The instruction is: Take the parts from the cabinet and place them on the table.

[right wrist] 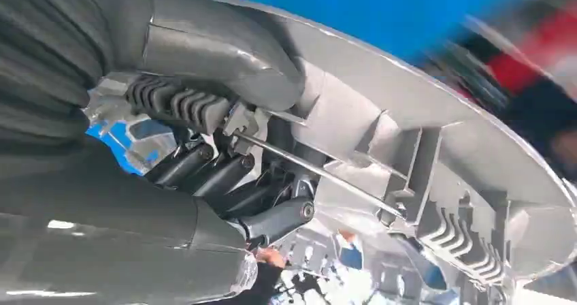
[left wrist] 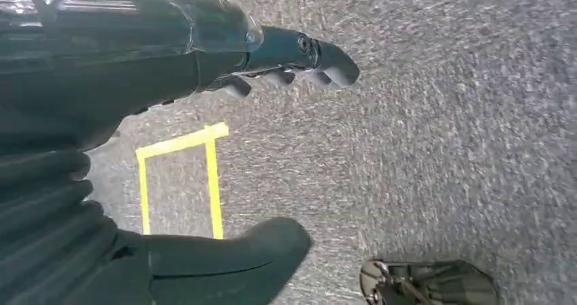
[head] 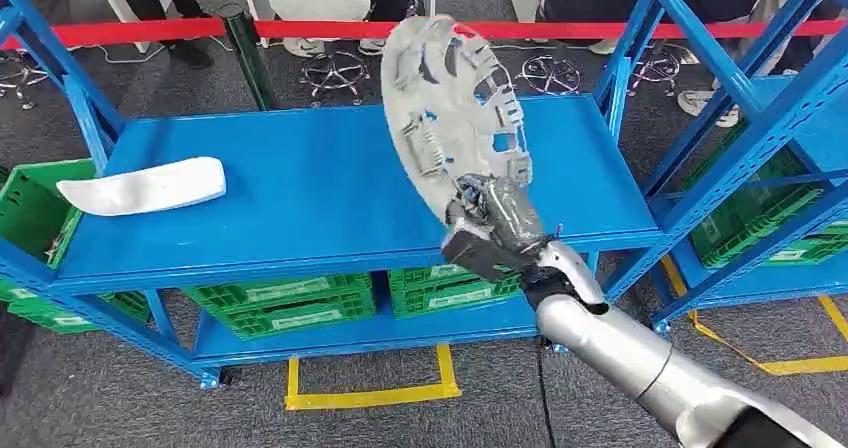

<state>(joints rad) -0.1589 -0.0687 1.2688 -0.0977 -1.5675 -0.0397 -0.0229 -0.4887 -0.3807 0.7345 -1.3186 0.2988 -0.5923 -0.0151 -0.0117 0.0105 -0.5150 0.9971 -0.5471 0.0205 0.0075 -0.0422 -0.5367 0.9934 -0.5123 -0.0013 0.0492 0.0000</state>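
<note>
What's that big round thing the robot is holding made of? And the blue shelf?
The round part looks like molded grey plastic, matte, with thin ribs, clips and cut-out holes. The right hand grips its edge. The blue shelf looks like painted metal: smooth, slightly glossy, with slotted posts.

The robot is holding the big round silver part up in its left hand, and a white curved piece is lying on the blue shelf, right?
Not quite: the right hand holds the round silver part, as the head view shows. The white curved piece does lie on the blue shelf.
</note>
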